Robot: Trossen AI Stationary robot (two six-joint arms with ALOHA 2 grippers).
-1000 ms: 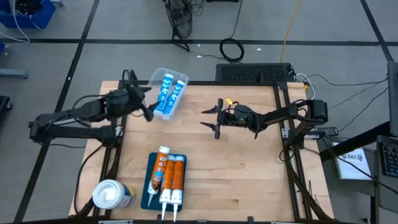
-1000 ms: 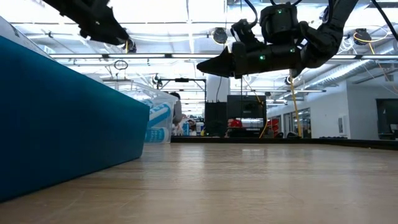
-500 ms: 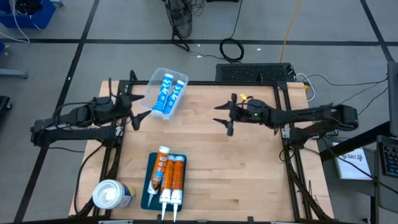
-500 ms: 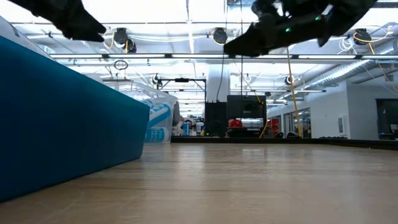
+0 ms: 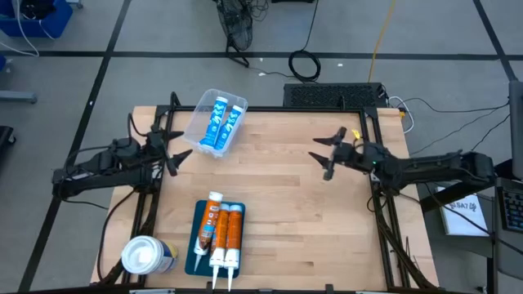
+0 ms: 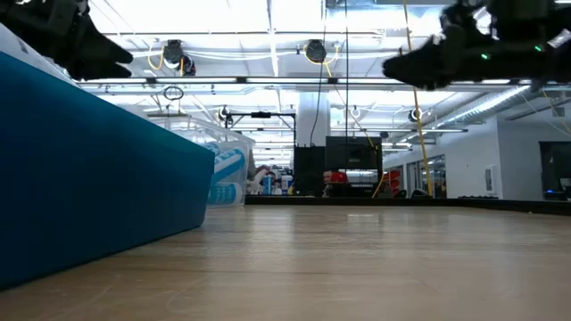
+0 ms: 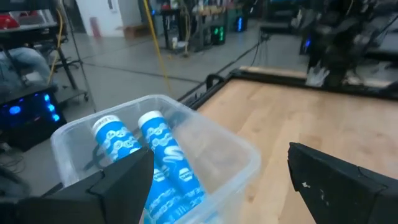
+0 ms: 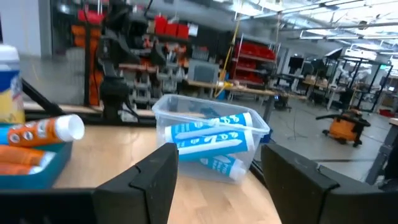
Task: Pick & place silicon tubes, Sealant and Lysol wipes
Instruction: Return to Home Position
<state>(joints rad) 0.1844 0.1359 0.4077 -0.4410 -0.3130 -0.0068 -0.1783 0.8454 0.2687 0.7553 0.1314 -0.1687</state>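
Left gripper [image 5: 174,153]: fingers spread, nothing between them. It hangs just inside the left edge of the table [image 5: 302,237], raised well above the wood in the low view.

Right gripper [image 5: 321,157]: fingers likewise spread and bare. It is over the right part of the table, inside the right edge, also raised high.

Lysol wipes [image 5: 145,255]: upright on the near-left corner, white lid up, hard by the table's edges. It is well apart from both grippers; the left one is the nearer, and the right one lies across the table from it.

Clear bin [image 5: 196,122]: at the far edge, left of middle, just beside the left gripper. Three blue sealant tubes [image 5: 219,114] lie inside it. The left wrist view looks slantwise into the bin between its own fingers.

Blue tray [image 5: 196,245]: near edge, just right of the wipes, with orange tubes [image 5: 222,230] lying in it, nozzles reaching past its near rim. In the low view its wall fills the left foreground.

Open room: a broad stretch of bare wood lies between the two grippers and runs across the right half of the table. A dark frame [image 5: 382,200] borders the right side, with cables [image 5: 306,65] on the floor beyond the far edge.
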